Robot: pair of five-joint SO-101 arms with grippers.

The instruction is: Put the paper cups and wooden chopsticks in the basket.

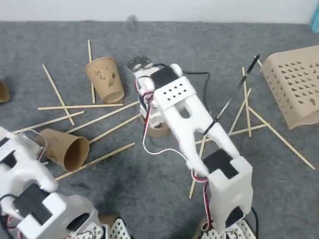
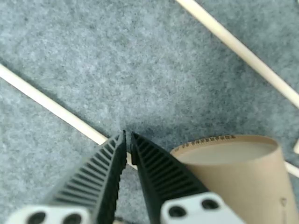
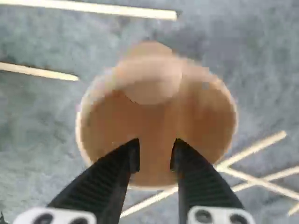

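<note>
Shows one basket [image 1: 294, 84] tipped on its side at the right, with four paper cups [image 1: 104, 79] and about thirteen wooden chopsticks [image 1: 79, 106] scattered outside it on grey carpet [image 1: 139, 186]. Shows right gripper [image 3: 154, 144] parted above an upright cup's [image 3: 159, 116] mouth, and left gripper [image 2: 128, 135] closed beside a fallen cup [image 2: 233, 172].

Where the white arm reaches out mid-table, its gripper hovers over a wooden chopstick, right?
Not a chopstick: the right gripper hovers over a paper cup, as the right wrist view shows. Wooden chopsticks lie on the table around the cup.
</note>
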